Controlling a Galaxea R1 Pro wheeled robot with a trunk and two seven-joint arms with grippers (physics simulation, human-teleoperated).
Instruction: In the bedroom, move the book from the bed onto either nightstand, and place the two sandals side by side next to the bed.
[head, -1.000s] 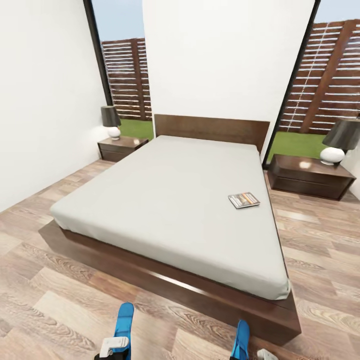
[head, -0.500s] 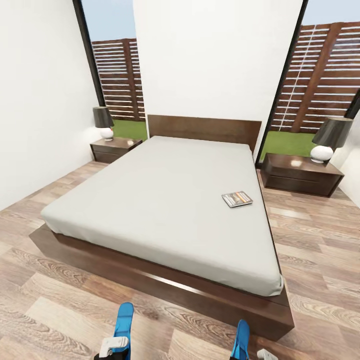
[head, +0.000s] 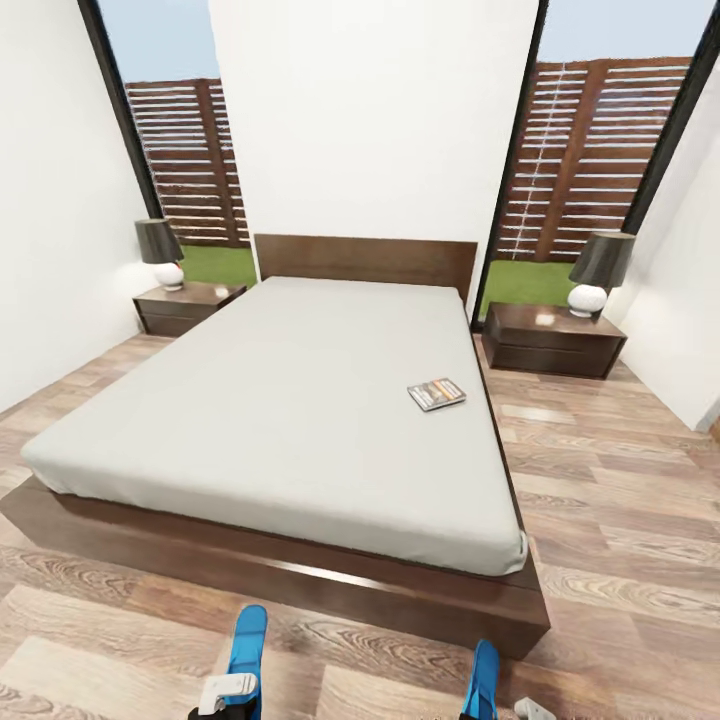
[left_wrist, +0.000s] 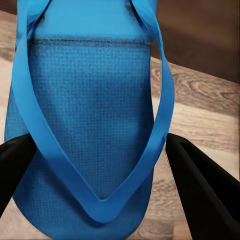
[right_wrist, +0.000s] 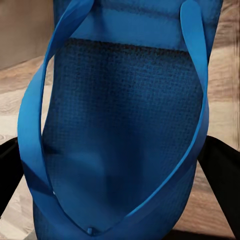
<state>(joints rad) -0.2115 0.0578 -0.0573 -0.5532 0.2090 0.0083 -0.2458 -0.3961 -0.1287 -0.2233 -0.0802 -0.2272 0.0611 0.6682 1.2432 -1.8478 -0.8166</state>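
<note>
The bed (head: 280, 420), with its pale mattress and dark frame, lies straight ahead in the head view. The book (head: 436, 393) rests flat near the mattress's right edge. A nightstand (head: 188, 305) stands at the left of the headboard and another nightstand (head: 553, 340) at the right. My left gripper (left_wrist: 100, 142) is shut on a blue sandal (left_wrist: 90, 115), which pokes up at the head view's lower edge as the left sandal (head: 247, 648). My right gripper (right_wrist: 115, 150) is shut on the other sandal (right_wrist: 125, 120), seen from the head as the right sandal (head: 482, 680).
Each nightstand carries a lamp, the left lamp (head: 160, 252) and the right lamp (head: 598, 270). Tall dark-framed windows flank the white wall behind the headboard. Wood-plank floor (head: 620, 500) runs along the bed's right side up to a white wall at far right.
The whole head view has shifted: bed, book and nightstands now sit further left and slightly smaller, so the camera moved. Both sandals stay in the grippers at the same spots.
</note>
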